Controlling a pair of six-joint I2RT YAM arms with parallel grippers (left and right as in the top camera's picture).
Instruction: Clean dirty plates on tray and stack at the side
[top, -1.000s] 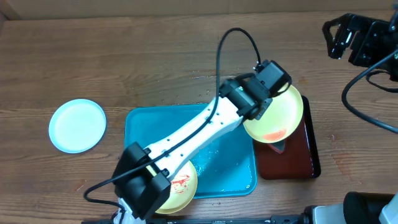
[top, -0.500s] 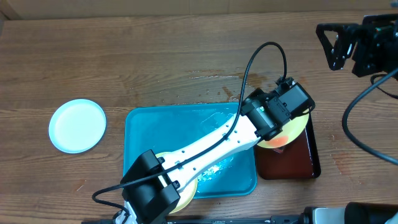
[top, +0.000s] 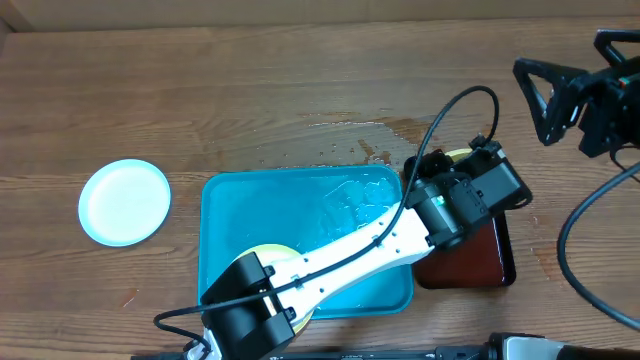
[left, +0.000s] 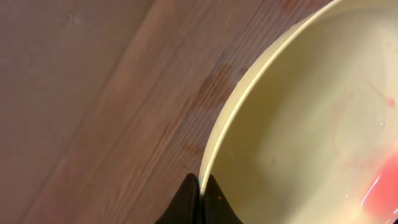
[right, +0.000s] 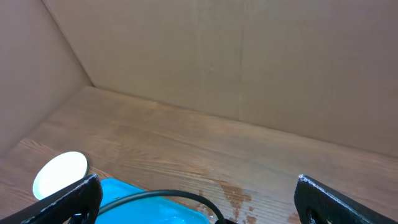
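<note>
One pale yellow plate (left: 298, 112) hung over the dark red tray (top: 495, 255), right of the turquoise tray (top: 230, 220), its rim pinched in the closed left gripper (left: 200, 186), while the right gripper (top: 535, 100) gaped empty farther right.

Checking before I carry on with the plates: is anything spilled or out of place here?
Yes. Dark wet patches lie on the wooden table just beyond the far right corner of the turquoise tray, so water has spilled outside it. The pale yellow plate pinched at its rim by the left gripper shows a red smear.
</note>
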